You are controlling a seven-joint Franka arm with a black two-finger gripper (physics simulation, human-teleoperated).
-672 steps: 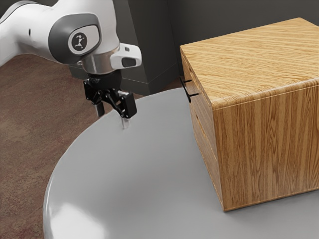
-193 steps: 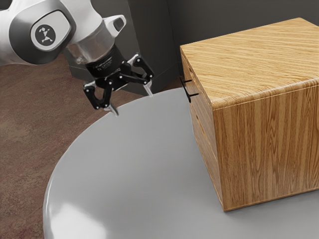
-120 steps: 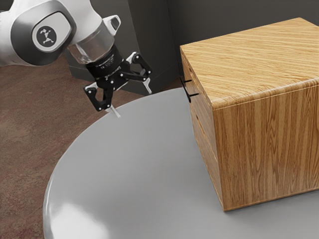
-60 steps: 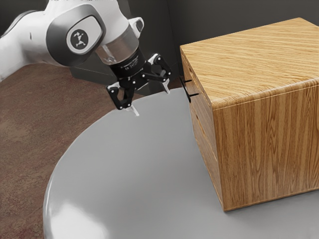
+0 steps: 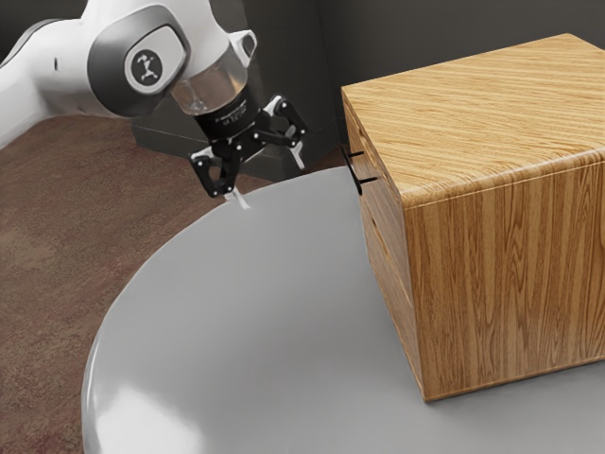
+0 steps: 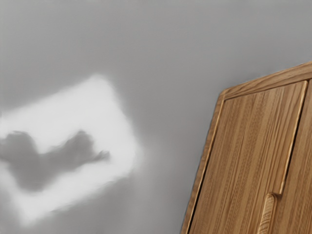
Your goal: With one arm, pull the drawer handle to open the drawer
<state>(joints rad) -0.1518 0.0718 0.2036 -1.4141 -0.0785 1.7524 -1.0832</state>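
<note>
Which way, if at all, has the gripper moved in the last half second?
Yes. The gripper has drawn back slightly toward the exterior view's left and upward, away from the drawer handle.

Cabinet point(image 5: 492, 236): the exterior view's right edge cuts it off, and you can't see its back.
Drawer handle point(image 5: 357, 170): you see it edge-on at the cabinet's top front edge, too thin to tell its shape.
Cabinet front point(image 6: 243, 161): it runs out of the wrist view, so you get one corner.
Raised bar point(image 6: 266, 214): cut off by the frame; you can't tell whether it is the handle.
Table point(image 5: 236, 331): its near edge runs out of the exterior view.
Arm point(image 5: 38, 76): cut off before its base.
</note>
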